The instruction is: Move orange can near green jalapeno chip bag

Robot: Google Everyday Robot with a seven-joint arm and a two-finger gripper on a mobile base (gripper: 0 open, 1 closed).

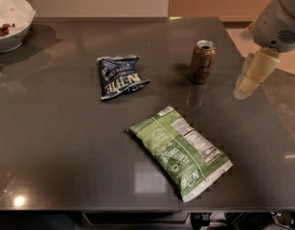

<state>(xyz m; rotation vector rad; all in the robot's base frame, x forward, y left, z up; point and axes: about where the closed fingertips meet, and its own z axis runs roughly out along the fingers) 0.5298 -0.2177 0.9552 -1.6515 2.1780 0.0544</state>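
The orange can point(202, 61) stands upright on the dark grey table point(66, 143), right of centre toward the back. The green jalapeno chip bag point(181, 150) lies flat nearer the front, its white label panel facing up. The can is a short gap behind the bag, not touching it. My gripper point(248, 83) hangs at the right, above the table's right edge, to the right of the can and apart from it. It holds nothing that I can see.
A dark blue chip bag point(119, 75) lies left of the can. A white bowl point(11, 25) with some food sits at the back left corner. The table's right edge runs just past the gripper, with pale floor beyond.
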